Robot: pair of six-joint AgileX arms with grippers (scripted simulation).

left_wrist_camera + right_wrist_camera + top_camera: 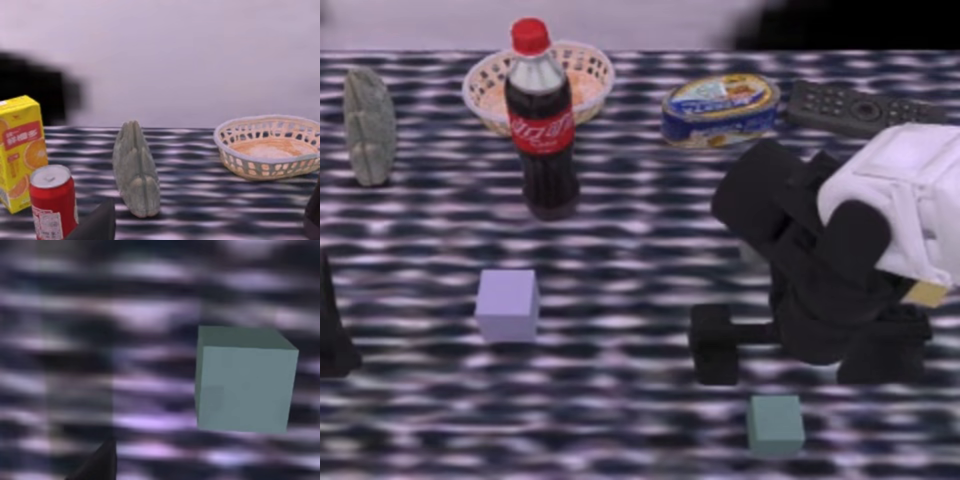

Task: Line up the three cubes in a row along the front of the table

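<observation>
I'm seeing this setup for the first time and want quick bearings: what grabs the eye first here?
The bulky right arm's gripper dominates the table's right side, hovering just behind the small teal-green cube near the front edge. The tall cola bottle stands out at the back left, in front of a wicker basket. The lavender cube sits alone, left of centre.
</observation>
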